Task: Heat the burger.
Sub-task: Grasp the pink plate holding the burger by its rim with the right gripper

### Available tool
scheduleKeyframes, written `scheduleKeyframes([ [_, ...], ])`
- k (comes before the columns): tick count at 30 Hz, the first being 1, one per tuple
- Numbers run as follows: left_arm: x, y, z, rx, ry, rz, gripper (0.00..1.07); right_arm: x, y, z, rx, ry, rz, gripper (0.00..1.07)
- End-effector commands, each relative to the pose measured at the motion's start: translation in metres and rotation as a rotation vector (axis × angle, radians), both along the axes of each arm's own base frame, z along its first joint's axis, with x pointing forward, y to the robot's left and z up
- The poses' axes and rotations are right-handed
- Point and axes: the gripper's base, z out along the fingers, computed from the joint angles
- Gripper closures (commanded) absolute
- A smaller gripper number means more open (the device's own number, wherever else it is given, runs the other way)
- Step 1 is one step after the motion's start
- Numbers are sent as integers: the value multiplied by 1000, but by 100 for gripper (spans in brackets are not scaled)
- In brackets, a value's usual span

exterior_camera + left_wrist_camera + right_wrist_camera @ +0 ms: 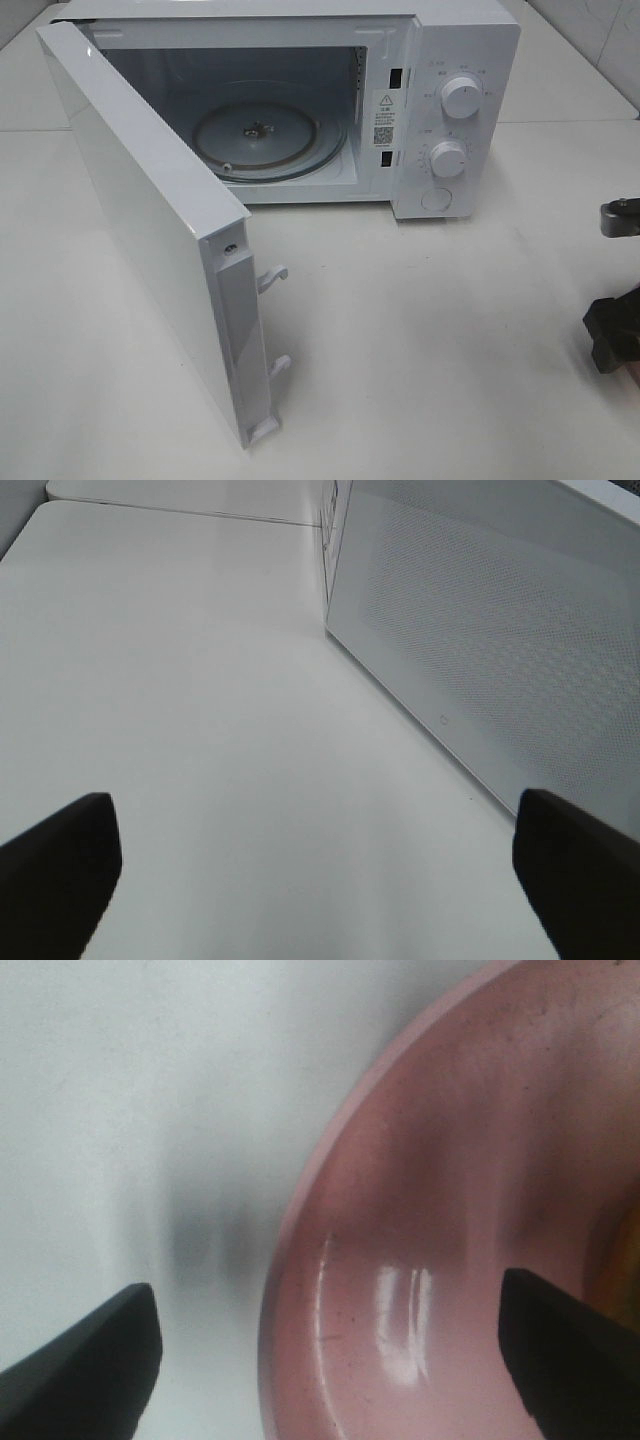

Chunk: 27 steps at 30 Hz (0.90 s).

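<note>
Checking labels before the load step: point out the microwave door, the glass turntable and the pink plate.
microwave door (140, 230): exterior high view, middle of its broad white face.
glass turntable (290, 140): exterior high view, glass right of the hub.
pink plate (440, 1180): right wrist view, bare inner surface.

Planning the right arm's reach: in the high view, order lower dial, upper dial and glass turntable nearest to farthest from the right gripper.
From the right gripper, at the right edge:
1. Lower dial, low on the panel.
2. Upper dial, above it.
3. Glass turntable, inside the cavity, leftward.
</note>
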Motion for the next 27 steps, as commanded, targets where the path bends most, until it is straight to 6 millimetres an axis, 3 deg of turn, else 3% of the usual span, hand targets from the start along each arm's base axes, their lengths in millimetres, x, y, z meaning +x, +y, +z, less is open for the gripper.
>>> scheduleKeyframes([
  [1,-2,0,1,-1,-32,5,6,2,-4,-6,-4,1,-6,20],
  [11,-2,0,1,-1,-32,5,6,4,-13,-19,-4,16,-45,23],
  [14,-2,0,1,-1,-32,5,6,3,-13,-22,-3,32,-47,29],
  [15,-2,0,1,-1,-32,5,6,3,-13,-22,-2,32,-53,38],
  [16,-2,0,1,-1,-32,5,6,3,-13,-22,-2,32,-53,38],
  [17,-2,0,1,-1,-32,5,6,3,-13,-22,0,32,-62,50],
  [18,-2,0,1,-1,-32,5,6,3,-13,-22,0,32,-62,50],
  [20,-2,0,1,-1,-32,5,6,3,-13,-22,0,35,-72,69],
  [21,-2,0,1,-1,-32,5,6,3,-13,-22,0,35,-72,69],
  [22,-2,0,1,-1,-32,5,6,2,-13,-22,-2,46,-72,84],
  [23,-2,0,1,-1,-32,5,6,2,-13,-22,-2,46,-72,84],
  [24,-2,0,1,-1,-32,5,6,1,-13,-22,-5,53,-70,90],
  [25,-2,0,1,-1,-32,5,6,0,-13,-22,-10,63,-66,102],
  [27,-2,0,1,-1,-32,5,6,0,-13,-21,-13,68,-59,107],
])
